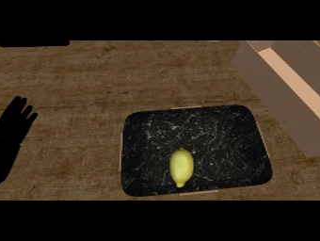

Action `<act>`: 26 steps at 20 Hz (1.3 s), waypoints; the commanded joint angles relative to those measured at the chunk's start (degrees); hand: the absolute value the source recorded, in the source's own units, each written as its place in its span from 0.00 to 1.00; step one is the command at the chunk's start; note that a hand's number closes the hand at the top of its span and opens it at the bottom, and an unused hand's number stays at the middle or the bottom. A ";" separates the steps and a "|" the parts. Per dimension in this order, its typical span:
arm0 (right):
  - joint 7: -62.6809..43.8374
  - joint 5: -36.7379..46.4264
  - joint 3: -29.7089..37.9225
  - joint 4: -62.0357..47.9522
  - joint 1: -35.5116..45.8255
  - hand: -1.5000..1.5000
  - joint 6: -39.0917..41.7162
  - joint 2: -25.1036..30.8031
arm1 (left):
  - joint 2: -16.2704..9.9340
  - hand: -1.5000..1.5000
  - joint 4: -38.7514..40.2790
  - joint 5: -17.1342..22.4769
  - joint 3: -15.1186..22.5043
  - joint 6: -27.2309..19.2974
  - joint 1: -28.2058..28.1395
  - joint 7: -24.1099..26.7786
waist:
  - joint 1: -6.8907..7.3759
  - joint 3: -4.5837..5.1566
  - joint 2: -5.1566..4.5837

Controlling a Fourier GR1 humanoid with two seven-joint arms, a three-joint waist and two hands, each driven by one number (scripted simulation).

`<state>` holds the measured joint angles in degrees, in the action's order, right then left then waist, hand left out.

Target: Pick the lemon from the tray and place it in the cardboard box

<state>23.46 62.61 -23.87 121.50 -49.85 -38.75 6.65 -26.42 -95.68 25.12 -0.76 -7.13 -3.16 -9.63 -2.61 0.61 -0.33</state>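
Note:
A yellow lemon (181, 167) lies lengthwise on the black marbled tray (156, 136), toward the tray's near edge. The cardboard box (288, 94) stands at the right, running from the far edge toward the near right, with its open top showing a lighter inner strip. My left hand (6, 136) rests at the left edge of the view, fingers straight and pointing up, far from the tray and holding nothing. My right hand does not show.
The brown wooden counter (72, 84) lies all around the tray. A dark shape (32, 43) sits at the far left edge. A strip of bare counter separates the tray from the box.

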 commanded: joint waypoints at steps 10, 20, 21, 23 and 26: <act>-34.44 37.95 -24.81 7.07 -8.54 0.00 15.74 -6.61 | 1.49 0.50 0.32 -1.52 1.55 -0.72 3.46 -1.90 | 2.13 -0.38 -0.06; -55.36 43.63 -32.67 3.55 8.61 0.00 30.93 -6.34 | 4.15 0.50 3.03 -3.06 2.35 0.65 4.22 -0.42 | 2.97 -0.53 0.02; -56.43 41.41 -29.60 0.22 11.92 0.00 29.21 -6.29 | 1.18 0.50 0.62 -0.63 0.08 2.82 3.36 -2.61 | 3.54 -0.57 0.02; -57.06 40.84 -29.94 -1.80 13.29 0.00 27.69 -6.23 | 2.69 0.50 0.97 -1.84 0.74 2.06 3.00 -1.27 | 3.32 -0.59 0.12; -58.36 41.13 -32.23 0.17 16.35 0.00 31.62 -6.15 | 3.61 0.50 2.63 -2.87 1.48 1.55 4.86 -1.50 | 3.31 -0.55 -0.05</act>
<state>-31.02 104.06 -52.15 128.22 -44.52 -11.05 10.71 -23.61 -94.06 22.85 0.51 -5.83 1.22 -11.72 0.53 0.06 -0.30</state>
